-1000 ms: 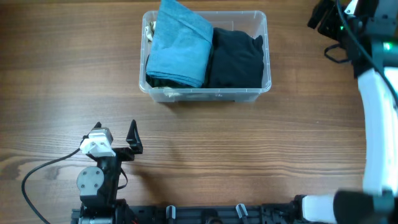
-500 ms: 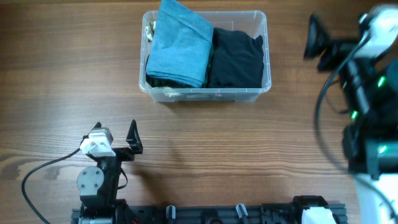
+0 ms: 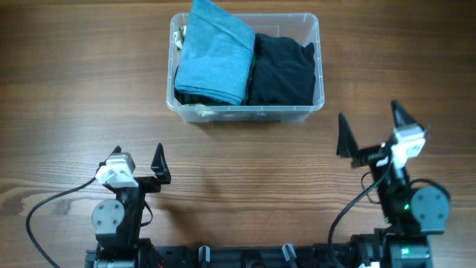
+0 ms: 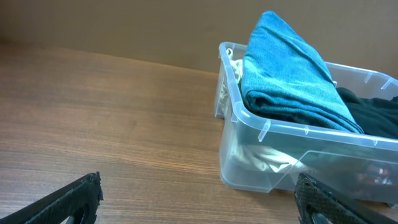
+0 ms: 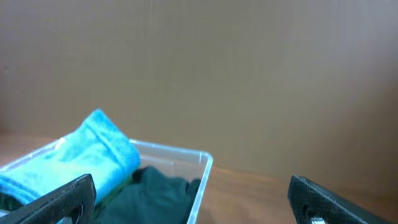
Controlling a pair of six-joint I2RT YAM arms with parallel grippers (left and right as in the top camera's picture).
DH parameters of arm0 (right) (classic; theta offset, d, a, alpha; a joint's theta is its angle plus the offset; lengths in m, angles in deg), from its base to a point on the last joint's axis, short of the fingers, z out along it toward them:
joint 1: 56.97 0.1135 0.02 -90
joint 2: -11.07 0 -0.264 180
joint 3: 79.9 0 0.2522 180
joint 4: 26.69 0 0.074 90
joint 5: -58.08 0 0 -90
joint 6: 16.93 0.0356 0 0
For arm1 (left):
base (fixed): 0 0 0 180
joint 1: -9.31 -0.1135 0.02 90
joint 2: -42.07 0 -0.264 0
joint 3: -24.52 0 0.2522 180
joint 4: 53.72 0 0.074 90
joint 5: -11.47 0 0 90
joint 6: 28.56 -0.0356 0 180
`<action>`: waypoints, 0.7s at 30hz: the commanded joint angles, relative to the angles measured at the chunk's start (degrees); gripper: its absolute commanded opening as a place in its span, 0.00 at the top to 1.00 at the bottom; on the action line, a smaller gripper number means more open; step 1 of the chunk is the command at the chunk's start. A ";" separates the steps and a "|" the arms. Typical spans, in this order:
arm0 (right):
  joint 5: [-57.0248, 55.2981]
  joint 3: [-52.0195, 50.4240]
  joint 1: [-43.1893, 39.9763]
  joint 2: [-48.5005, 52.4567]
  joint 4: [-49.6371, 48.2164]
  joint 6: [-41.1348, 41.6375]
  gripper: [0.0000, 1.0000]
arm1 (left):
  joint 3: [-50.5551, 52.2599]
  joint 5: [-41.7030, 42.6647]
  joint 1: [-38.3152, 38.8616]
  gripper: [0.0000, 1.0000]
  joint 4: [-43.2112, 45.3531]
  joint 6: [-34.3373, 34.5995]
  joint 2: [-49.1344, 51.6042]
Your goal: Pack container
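The clear plastic container (image 3: pixel 311 110) stands at the back middle of the table. It holds a folded blue garment (image 3: pixel 214 52) on the left and a folded dark garment (image 3: pixel 282 68) on the right. A white cloth (image 3: pixel 178 35) shows at its back left corner. My left gripper (image 3: pixel 135 159) is open and empty near the front left. My right gripper (image 3: pixel 370 128) is open and empty at the front right, apart from the container. The container also shows in the left wrist view (image 4: pixel 261 134) and in the right wrist view (image 5: pixel 200 175).
The wooden table (image 3: pixel 74 89) lies around the container. A black cable (image 3: pixel 44 205) runs by the left arm's base. A black rail (image 3: pixel 245 257) lies along the front edge.
My right arm has swung from the back right down to the front right, with its gripper open. The left arm and the container have not moved.
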 commanded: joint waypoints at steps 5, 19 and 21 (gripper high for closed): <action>1.33 -10.03 0.22 -9.16 -1.29 0.76 0.00 | 0.33 -0.96 0.26 0.00 0.09 -0.46 -0.52; 1.14 -19.21 0.22 -18.53 1.55 0.15 0.00 | 0.33 -0.96 0.26 0.00 0.09 -0.46 -0.52; 0.00 -19.21 0.22 -19.12 2.36 0.22 0.00 | 0.33 -0.96 0.26 0.00 0.11 -0.46 -0.52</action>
